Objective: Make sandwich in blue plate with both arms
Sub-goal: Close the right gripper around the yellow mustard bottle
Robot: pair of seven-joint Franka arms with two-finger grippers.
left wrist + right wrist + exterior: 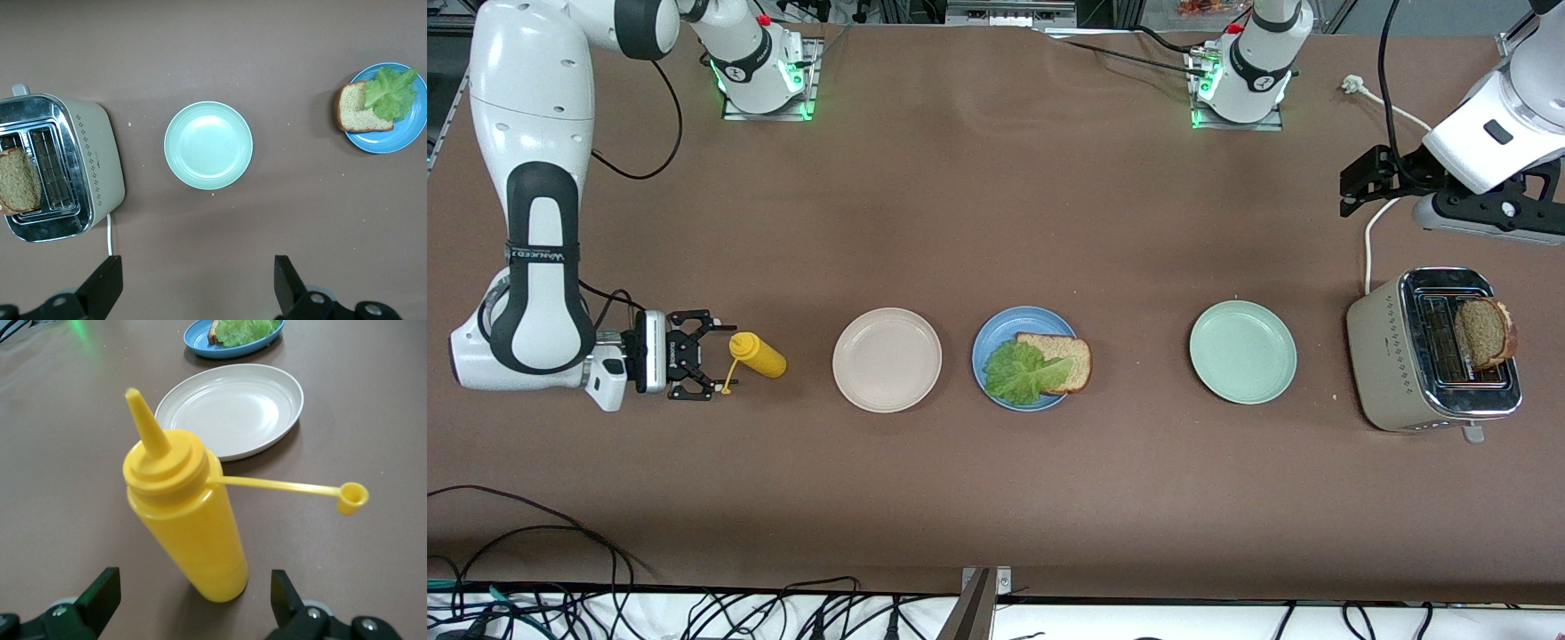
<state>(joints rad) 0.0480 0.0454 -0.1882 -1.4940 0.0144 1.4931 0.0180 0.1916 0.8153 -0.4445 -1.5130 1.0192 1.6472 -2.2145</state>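
Blue plate (pixel 996 331) holds bread+lettuce; R gripper (pixel 710 356) open beside yellow bottle (pixel 758 355); L gripper (pixel 197 280) open.

A robotics lab bench set up as a mock kitchen.

Two white arms are bolted to metal base plates (pixel 767 111) with green status lights on a bare brown table (pixel 996 204), and loose black cables (pixel 605 596) trail along its front edge beside aluminium framing. The kitchen items, a toaster (pixel 1432 351), three plates and a yellow squeeze bottle (pixel 758 354), stand in a neat, staged row.
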